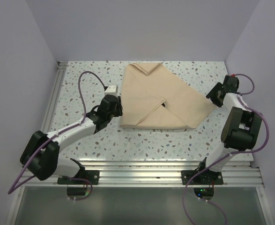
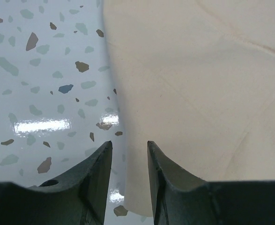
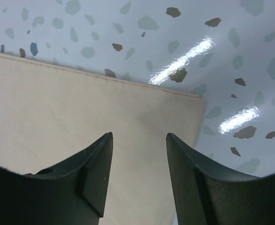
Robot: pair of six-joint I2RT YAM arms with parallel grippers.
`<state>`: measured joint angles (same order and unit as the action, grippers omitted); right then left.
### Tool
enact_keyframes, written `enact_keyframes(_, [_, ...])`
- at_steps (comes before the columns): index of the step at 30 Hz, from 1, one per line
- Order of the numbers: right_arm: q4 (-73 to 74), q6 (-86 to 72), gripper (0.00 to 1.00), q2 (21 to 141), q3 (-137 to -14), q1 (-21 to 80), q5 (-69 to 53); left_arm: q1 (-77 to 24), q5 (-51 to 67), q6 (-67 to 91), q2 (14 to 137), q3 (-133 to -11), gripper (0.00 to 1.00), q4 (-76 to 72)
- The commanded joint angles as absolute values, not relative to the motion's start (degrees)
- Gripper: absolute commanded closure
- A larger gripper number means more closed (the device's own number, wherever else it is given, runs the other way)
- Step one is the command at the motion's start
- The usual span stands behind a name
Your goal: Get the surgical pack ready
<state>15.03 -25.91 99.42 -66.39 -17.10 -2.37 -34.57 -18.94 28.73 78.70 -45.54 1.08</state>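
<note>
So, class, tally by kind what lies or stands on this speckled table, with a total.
Cloth bundle: 1
Arms: 2 (left arm, right arm)
Total: 3

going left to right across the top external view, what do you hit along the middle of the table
left end effector → tan cloth bundle → right end effector, at the bundle's right corner
</note>
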Motion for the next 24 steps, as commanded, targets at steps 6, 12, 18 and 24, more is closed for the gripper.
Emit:
enact_keyframes(6, [15.4,-22.6,0.47,104.6,-69.7,-17.6,8.6,-33.8,-16.1,27.1,77.1,-43.6,0.60,-4.4])
enact_keyframes(12, [17.1,-22.2,0.46,108.6,-72.8,-17.7,10.4,-33.5,-14.2,27.3,77.3,-43.3,0.60,-4.4])
enact_keyframes(18, [17.6,-21.6,0.48,111.2,-73.5,-17.7,11.0,-33.1,-13.2,27.5,77.9,-43.3,0.60,-4.7])
enact_keyframes(24, [17.0,-21.7,0.65,112.6,-73.1,-17.7,9.2,-33.1,-13.0,27.2,79.7,-43.9,0.60,-4.7])
